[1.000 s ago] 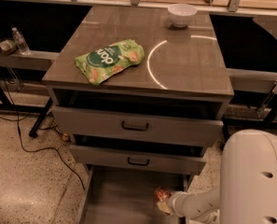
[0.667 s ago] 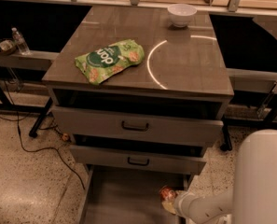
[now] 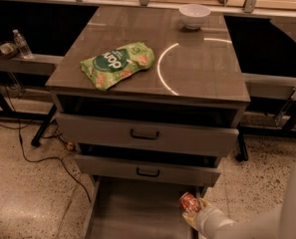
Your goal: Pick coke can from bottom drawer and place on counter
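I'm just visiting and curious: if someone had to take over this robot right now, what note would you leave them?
Gripper: low at the right side of the open bottom drawer, right against the coke can; a firm grip cannot be confirmed.
Counter: holds a green snack bag and a white bowl; no can on it.
Done: drawer open, can reached.
Left: lift the can out and set it on the counter.

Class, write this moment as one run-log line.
gripper: gripping coke can, right edge | bottom drawer: open | counter: snack bag, bowl
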Robot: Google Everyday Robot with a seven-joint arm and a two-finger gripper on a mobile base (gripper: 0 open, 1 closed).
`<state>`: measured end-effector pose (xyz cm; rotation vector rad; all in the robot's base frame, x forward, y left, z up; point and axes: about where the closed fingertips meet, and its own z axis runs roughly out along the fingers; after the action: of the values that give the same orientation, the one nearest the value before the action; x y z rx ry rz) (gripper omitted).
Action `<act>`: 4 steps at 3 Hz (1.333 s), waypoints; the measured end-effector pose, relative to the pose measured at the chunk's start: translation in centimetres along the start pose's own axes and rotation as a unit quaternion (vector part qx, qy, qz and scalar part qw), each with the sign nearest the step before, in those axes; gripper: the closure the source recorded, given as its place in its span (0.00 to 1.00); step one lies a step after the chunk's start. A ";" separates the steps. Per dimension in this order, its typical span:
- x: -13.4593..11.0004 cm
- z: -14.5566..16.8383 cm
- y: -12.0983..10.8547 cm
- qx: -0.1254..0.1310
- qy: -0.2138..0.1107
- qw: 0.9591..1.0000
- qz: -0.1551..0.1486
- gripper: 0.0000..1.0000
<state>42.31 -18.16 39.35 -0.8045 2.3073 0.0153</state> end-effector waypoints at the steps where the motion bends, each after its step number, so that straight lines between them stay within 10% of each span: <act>1: 2.1 -4.0 0.1 0.020 0.024 0.999 -0.005 1.00; 3: 1.3 -5.9 -0.8 0.033 0.015 0.999 -0.011 1.00; 4: -0.2 -11.8 -1.9 0.051 -0.017 0.998 -0.030 1.00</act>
<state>36.32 -22.18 48.85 -0.8144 2.2309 -0.1146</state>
